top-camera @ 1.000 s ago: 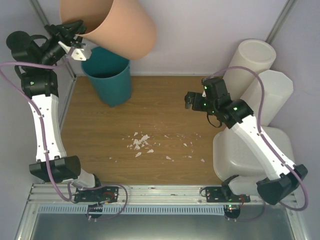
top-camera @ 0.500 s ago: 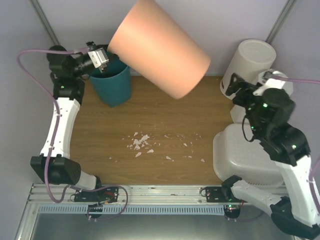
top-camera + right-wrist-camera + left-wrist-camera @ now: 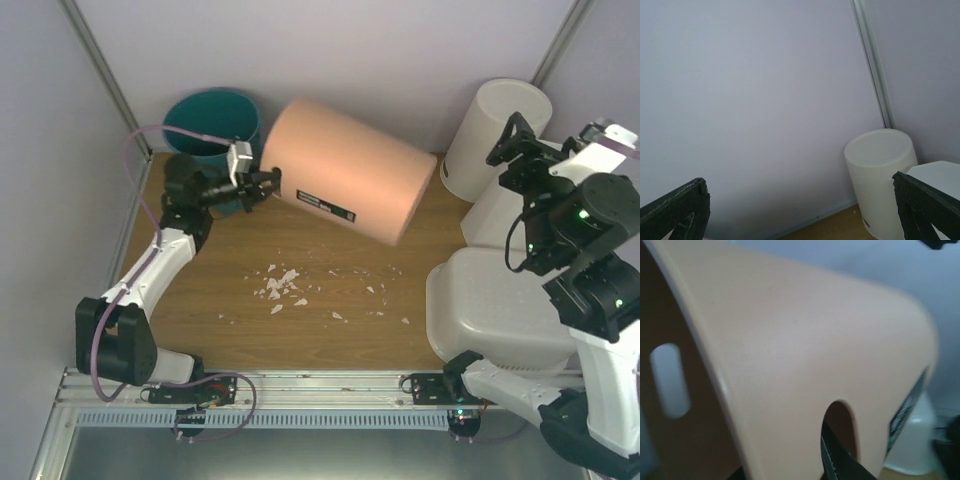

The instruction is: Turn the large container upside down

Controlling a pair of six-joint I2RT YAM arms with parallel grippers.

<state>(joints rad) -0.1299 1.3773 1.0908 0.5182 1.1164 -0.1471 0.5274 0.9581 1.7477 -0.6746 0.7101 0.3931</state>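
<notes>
**Peach bin gripped at left, white tub untouched at right**

Peach plastic fills the left wrist view: the peach bin (image 3: 345, 180) is held on its side above the far part of the wooden counter (image 3: 200, 310), its open end toward the left arm and its closed end pointing right. The left end effector (image 3: 262, 187) is pinching the bin's wall at the rim. In the wrist view one dark finger (image 3: 837, 457) shows through the oval handle cut-out. A teal bin (image 3: 205, 118) stands upright just behind that end effector, in the far left corner.

The white tub (image 3: 490, 310) sits at the near right of the counter, beside the right arm's base. Nothing grips the tub. The face turned to the overhead camera looks smooth and closed; whether that is its base I cannot tell. Just behind it stands the octagonal white bin (image 3: 492, 215), and beyond that the round white bin (image 3: 495, 135), against the back wall.

The right end effector (image 3: 508, 140) is raised well above the counter near the round bin, fingers spread wide, holding nothing.

White paper scraps (image 3: 282, 285) are scattered mid-counter.
</notes>
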